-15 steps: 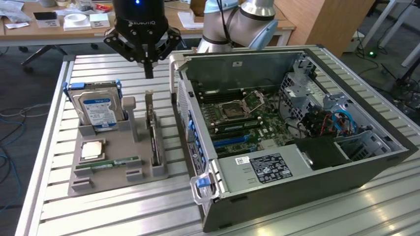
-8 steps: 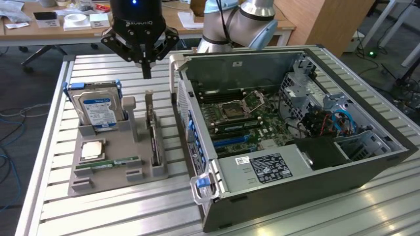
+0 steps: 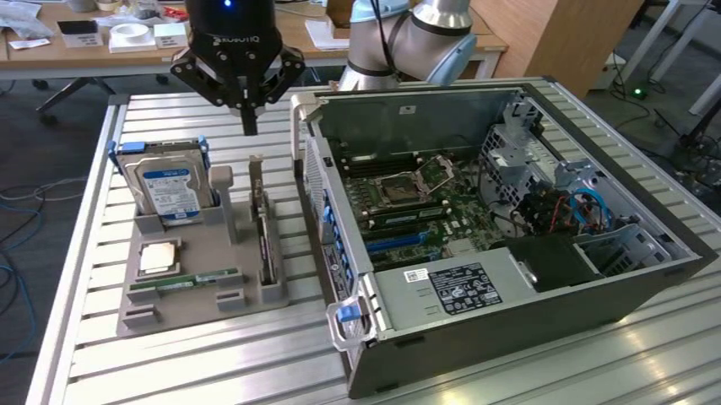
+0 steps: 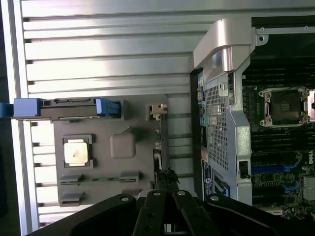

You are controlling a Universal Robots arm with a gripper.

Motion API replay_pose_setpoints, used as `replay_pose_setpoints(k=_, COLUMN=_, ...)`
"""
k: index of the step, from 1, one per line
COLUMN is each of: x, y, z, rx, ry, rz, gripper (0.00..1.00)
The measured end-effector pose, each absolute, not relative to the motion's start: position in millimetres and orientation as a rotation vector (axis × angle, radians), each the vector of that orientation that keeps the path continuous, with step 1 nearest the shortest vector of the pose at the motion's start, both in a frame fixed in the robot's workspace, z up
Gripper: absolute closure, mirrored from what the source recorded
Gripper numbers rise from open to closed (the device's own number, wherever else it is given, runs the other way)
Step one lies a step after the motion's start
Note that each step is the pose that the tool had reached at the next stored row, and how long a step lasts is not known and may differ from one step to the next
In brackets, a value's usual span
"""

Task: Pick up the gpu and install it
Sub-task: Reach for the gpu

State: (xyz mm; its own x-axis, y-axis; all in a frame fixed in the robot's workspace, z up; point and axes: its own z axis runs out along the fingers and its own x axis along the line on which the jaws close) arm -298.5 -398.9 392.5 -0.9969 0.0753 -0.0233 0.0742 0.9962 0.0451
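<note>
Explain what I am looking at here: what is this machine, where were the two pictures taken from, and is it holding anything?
This is a robot arm with black jaws at its end. One picture comes from a camera standing off the arm. The other comes from a camera on its wrist, looking down past the jaws.

On the slatted metal table sits a grey holder. It carries a hard drive, a processor chip, a green memory stick and the gpu, which stands on its edge. Beside the holder lies an open computer case with its motherboard showing.

The jaws are shut and hold nothing. They hang above the holder, close to the gpu.
</note>
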Motion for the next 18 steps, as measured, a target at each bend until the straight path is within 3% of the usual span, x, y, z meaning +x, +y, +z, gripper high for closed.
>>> replay_pose_setpoints(k=18, x=-299, y=-419, z=393, rx=0.117, ry=3.114, rz=0.069, gripper=0.89)
